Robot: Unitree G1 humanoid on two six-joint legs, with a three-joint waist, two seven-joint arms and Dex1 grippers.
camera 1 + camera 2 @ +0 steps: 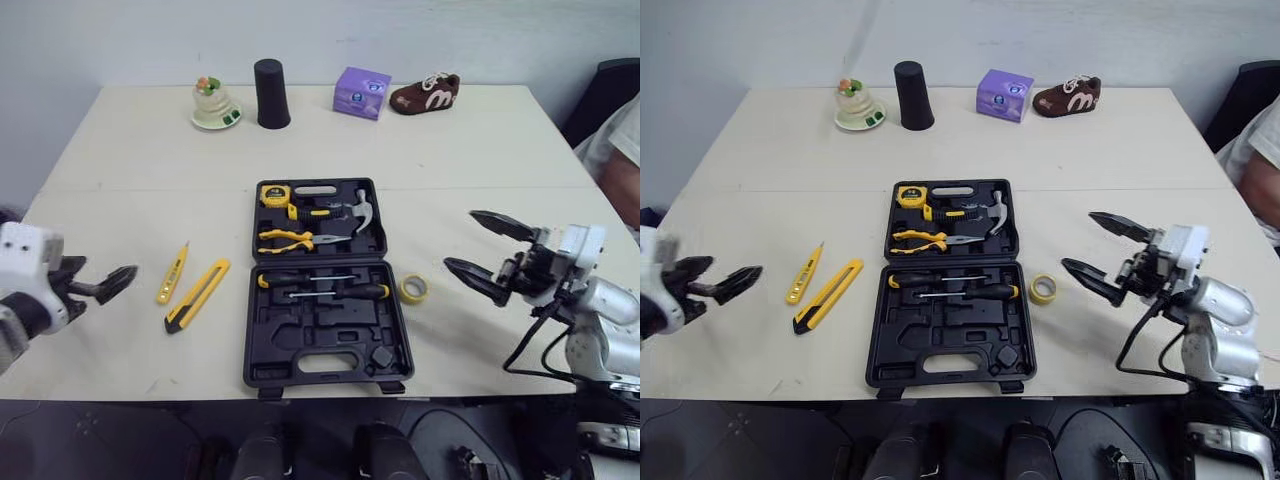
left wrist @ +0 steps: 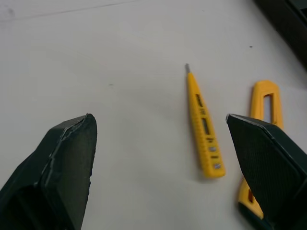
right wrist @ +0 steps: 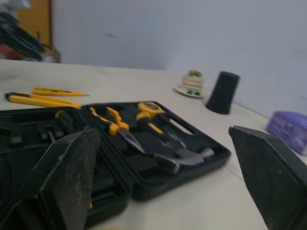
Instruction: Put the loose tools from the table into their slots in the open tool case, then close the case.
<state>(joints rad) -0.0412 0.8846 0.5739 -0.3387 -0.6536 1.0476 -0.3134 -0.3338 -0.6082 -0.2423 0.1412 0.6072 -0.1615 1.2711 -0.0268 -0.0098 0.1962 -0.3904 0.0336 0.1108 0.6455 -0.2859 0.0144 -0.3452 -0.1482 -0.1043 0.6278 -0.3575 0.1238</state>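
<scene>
1. Nearest the head camera lies the open tool case, flat on the surface. Its lid half holds a tape measure, a hammer and pliers. Its near half holds two screwdrivers above empty moulded slots. Three tools lie loose. A yellow tester pen and a yellow utility knife sit side by side to the left of the case. A roll of yellow tape sits just beside its right edge. The left end effector hovers left of the pen, wide and empty. The right end effector hovers right of the tape, also spread wide and holding nothing.

2. Left wrist view: the tester pen lies between the two parted fingers, tip pointing away. The knife is partly hidden behind one finger.

3. Right wrist view: the fingers frame the open case from its side, with the pliers and hammer seated in it.

4. Judged step: the first pick has not begun. The pen looks like the left arm's target. The arm would need to descend over the slim body and close across its width without nudging the knife alongside. The tape suits the right arm.
</scene>
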